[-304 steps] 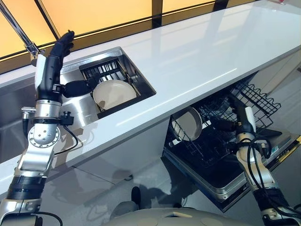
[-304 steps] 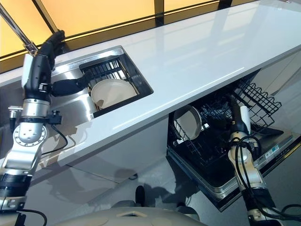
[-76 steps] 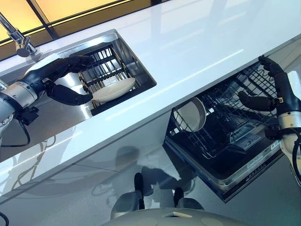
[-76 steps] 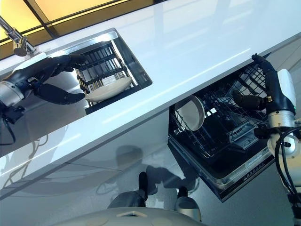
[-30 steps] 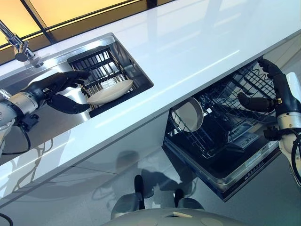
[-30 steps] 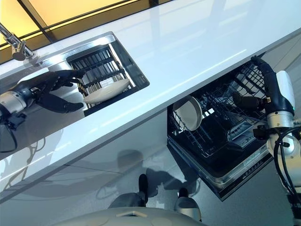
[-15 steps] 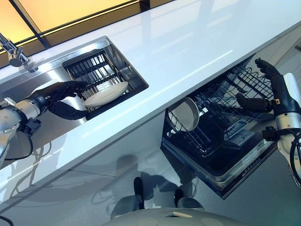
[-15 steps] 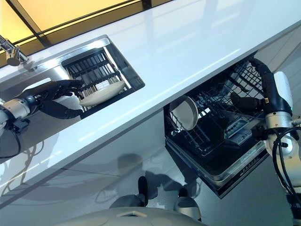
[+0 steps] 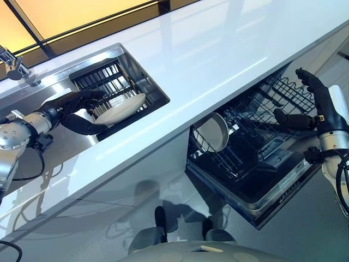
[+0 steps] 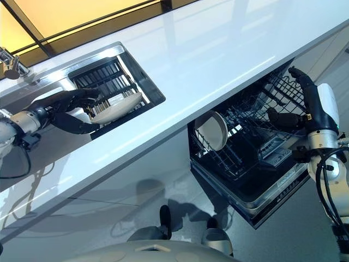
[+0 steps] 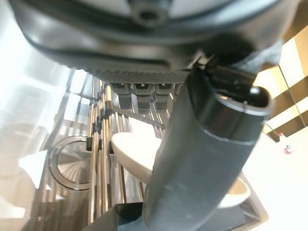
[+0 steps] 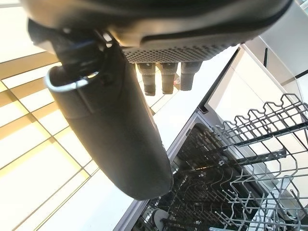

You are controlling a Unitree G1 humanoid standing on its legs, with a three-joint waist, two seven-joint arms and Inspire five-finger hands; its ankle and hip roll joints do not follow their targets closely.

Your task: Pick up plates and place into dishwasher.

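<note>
A cream plate (image 9: 121, 108) lies tilted on the dark rack (image 9: 103, 79) inside the sink (image 9: 126, 50). My left hand (image 9: 62, 107) reaches in from the sink's left side, open, fingers stretched above the plate's near rim and thumb low beside it. The left wrist view shows the plate (image 11: 137, 150) just past the thumb (image 11: 202, 159). I cannot tell whether the hand touches it. A second cream plate (image 9: 211, 132) stands upright in the dishwasher's lower rack (image 9: 234, 158). My right hand (image 9: 322, 109) hovers open beside the upper wire rack (image 9: 283, 90).
The white countertop (image 9: 218, 54) runs between the sink and the open dishwasher below it. The dishwasher door (image 9: 272, 201) hangs open over the floor. A faucet (image 9: 13, 59) stands at the sink's far left. Yellow-lit windows run behind the counter.
Over ten seconds my left hand came down from above the sink to the plate's rim, and my right hand rose from the lower rack. In the last second the left hand crept closer.
</note>
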